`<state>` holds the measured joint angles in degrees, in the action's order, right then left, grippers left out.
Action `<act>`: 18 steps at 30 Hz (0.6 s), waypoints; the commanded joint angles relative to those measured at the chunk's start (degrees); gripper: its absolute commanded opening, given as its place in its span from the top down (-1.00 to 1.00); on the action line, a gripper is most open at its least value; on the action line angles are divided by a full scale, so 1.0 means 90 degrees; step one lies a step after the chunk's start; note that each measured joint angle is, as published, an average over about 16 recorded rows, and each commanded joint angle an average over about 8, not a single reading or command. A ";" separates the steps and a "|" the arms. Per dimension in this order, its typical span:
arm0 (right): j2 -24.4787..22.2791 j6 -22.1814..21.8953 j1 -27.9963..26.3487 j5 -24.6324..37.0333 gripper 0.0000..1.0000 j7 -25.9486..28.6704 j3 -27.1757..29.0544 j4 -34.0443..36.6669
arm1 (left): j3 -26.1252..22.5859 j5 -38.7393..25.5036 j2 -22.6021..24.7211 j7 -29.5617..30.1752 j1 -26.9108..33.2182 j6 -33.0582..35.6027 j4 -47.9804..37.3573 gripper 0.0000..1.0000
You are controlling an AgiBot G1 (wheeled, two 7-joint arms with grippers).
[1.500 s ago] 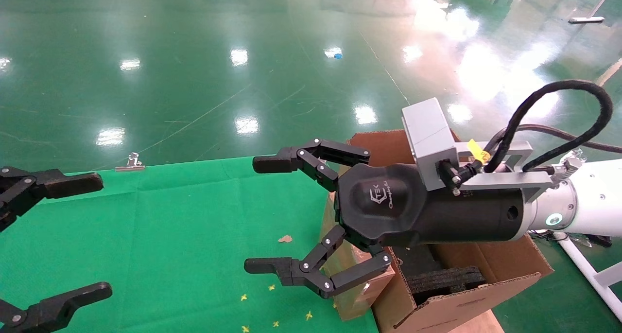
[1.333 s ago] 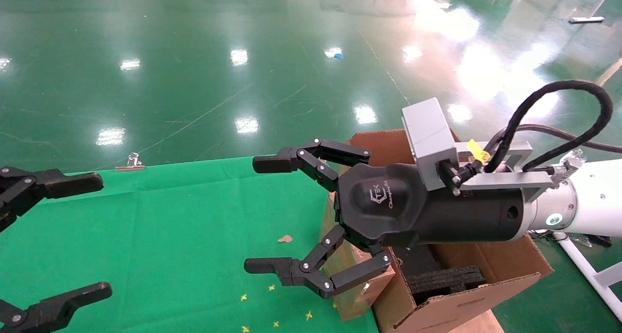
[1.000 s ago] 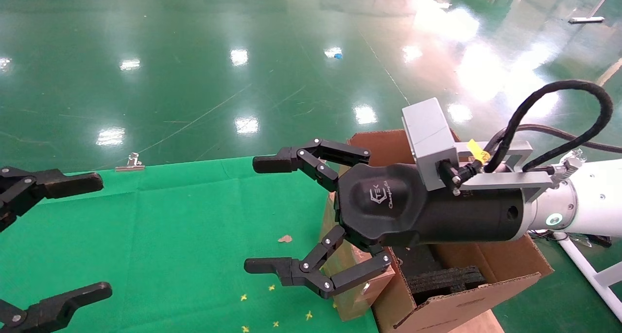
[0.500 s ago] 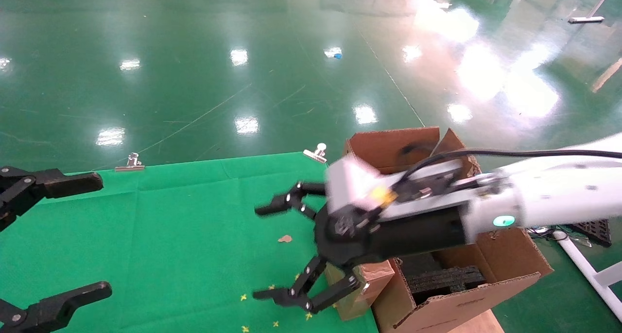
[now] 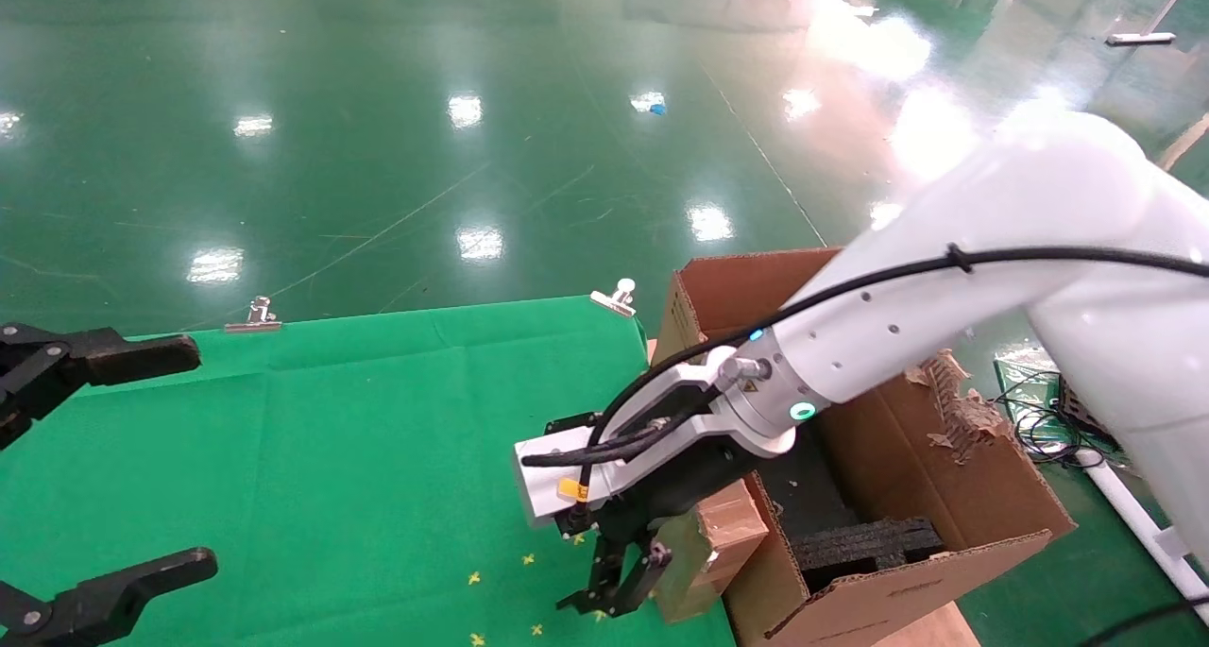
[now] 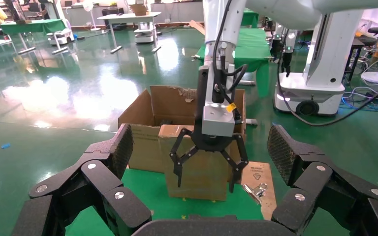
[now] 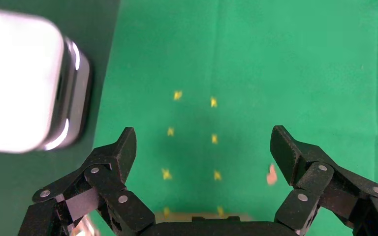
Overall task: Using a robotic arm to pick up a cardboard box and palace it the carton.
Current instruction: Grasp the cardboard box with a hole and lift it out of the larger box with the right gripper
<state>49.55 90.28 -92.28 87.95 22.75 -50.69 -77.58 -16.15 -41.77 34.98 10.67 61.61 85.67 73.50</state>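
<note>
The narrow cardboard box (image 5: 723, 529) stands upright on the green cloth, against the outer wall of the carton (image 5: 945, 477). My right gripper (image 5: 602, 605) points down at a slant, open and empty, just on the table side of the box. In the left wrist view the right gripper (image 6: 206, 174) hangs in front of the box's broad face (image 6: 202, 167), its fingers about as wide as the box. The right wrist view shows only cloth between my open gripper (image 7: 205, 142), with the box's top edge (image 7: 202, 215) behind it. My left gripper (image 5: 142, 463) is parked open at the table's left edge.
Black foam inserts (image 5: 869, 538) sit inside the carton, which has a ragged torn flap (image 5: 949, 401). Metal clips (image 5: 614, 297) (image 5: 253, 314) hold the green cloth (image 5: 331, 458) at its far edge. Small yellow marks (image 5: 529, 559) dot the cloth. Glossy green floor lies beyond.
My right arm swung from lying level over the carton to pointing down at a slant beside the cardboard box, its fingers still open. The left gripper has not moved.
</note>
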 commanded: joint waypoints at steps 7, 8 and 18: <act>0.0129 0.0035 -0.1293 0.0326 -1.00 0.0589 -0.1287 0.0009 | -0.0004 0.0003 -0.0002 -0.0002 0.0001 -0.0002 0.0000 -1.00; 0.0130 0.0036 -0.1486 0.0386 -1.00 0.0683 -0.1444 0.0006 | -0.0004 0.0003 -0.0002 -0.0002 0.0001 -0.0002 0.0000 -1.00; 0.0149 0.0005 -0.3015 0.0518 -1.00 0.1338 -0.2927 -0.0016 | -0.0009 0.0006 -0.0004 -0.0005 0.0002 -0.0004 0.0000 -1.00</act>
<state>50.94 90.27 -118.44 92.21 34.39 -76.72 -77.73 -16.23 -41.72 34.95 10.63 61.63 85.63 73.50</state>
